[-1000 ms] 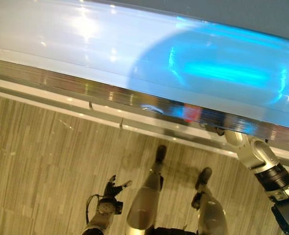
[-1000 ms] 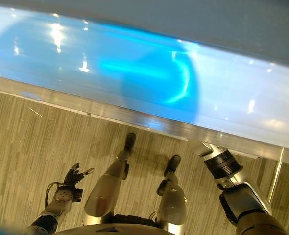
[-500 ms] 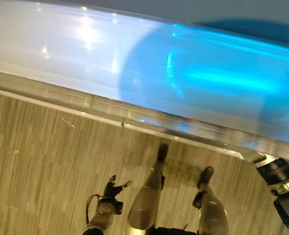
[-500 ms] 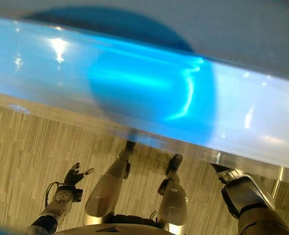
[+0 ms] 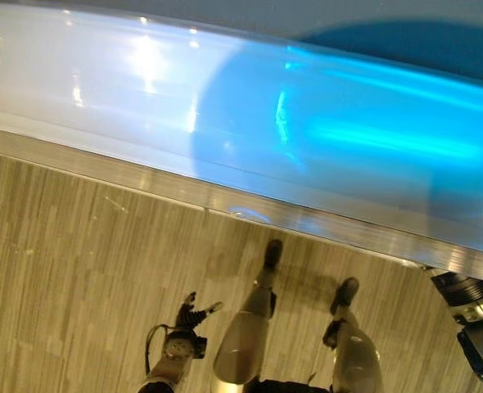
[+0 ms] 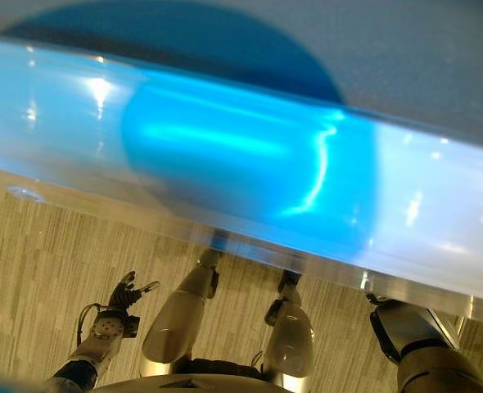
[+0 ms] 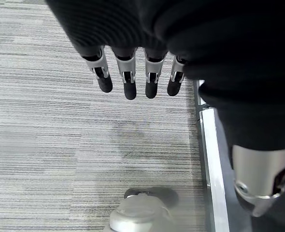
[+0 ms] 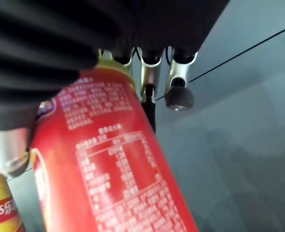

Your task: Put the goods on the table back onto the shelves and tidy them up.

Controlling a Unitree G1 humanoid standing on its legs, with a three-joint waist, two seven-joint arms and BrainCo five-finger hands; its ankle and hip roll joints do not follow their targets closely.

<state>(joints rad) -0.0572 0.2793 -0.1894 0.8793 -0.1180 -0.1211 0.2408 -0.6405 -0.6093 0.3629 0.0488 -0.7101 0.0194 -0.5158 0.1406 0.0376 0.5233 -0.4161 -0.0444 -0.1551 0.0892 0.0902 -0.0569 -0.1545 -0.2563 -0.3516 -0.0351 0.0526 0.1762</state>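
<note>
A tall red canister (image 8: 113,164) with white print lies in my right hand (image 8: 152,77). Its fingers (image 8: 178,94) reach past the canister's top towards a grey panel, and the thumb presses the canister's side. Beside it stands a yellow canister (image 8: 1,212). In the eye views my right forearm (image 6: 412,327) passes out of sight behind the glossy white shelf board (image 5: 102,90). My left hand (image 5: 189,314) hangs low beside me over the floor, fingers (image 7: 128,79) straight and holding nothing.
The white shelf board crosses the whole eye view at a slant, with a metal front edge (image 5: 143,180) and a large blue sheen (image 5: 372,139) on it. Below it lies striped wood-look flooring (image 5: 61,270). A pale metal rail (image 7: 212,159) runs along the floor by my left hand.
The shelf board now sits lower in the eye view. My right forearm now shows less, further behind the shelf board. The blue sheen covers more of the board. My left hand is still.
</note>
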